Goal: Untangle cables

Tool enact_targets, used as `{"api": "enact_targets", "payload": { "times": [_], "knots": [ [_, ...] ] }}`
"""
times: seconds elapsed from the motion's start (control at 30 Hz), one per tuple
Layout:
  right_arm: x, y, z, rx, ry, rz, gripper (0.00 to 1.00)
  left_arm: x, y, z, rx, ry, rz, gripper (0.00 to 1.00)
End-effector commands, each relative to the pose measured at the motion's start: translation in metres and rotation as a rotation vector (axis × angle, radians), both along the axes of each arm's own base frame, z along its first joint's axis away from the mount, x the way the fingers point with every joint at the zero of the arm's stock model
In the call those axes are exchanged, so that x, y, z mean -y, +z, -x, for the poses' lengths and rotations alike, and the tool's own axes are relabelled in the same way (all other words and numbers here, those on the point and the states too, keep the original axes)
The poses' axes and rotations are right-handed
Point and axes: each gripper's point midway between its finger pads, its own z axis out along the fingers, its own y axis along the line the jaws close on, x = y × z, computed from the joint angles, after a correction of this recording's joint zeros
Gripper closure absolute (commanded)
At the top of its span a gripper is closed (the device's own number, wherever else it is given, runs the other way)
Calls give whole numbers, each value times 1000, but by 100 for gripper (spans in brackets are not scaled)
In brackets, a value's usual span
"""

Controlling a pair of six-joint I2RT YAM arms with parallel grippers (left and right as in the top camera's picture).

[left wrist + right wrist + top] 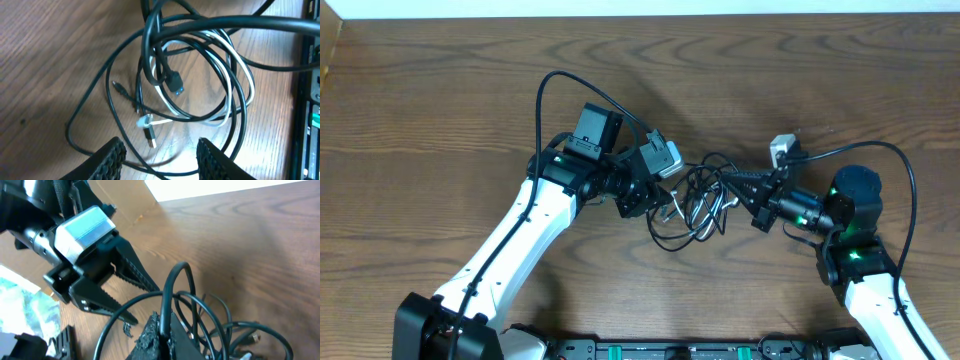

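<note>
Left gripper (161,150): ribbed black fingers parted, empty, high over brown wooden tabletop (45,60). Right gripper (159,325): pinched shut on one thin black cord (165,295). Thin black cords (148,45) and short white cord (248,80): looped together above mid-tabletop, between both. Risk: pulling could cinch loops tighter.

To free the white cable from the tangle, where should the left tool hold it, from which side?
I would take the white cable just behind its free plug end. That end hangs above the table at the edge of the tangle, nearest the open left tool; approach from there.
</note>
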Motion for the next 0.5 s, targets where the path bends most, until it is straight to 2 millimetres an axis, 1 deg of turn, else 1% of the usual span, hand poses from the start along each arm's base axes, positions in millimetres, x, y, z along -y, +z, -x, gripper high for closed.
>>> {"api": "enact_targets", "payload": {
  "times": [0.0,0.2,0.47],
  "knots": [
    [-5,15,0,21,12,-38,99,-3,4,-2,15,14,-7,53],
    [-7,40,0,70,28,-109,99,-3,4,-2,16,14,-7,53],
    [-7,83,3,177,36,-219,99,-3,5,-2,17,14,-6,53]
  ]
}}
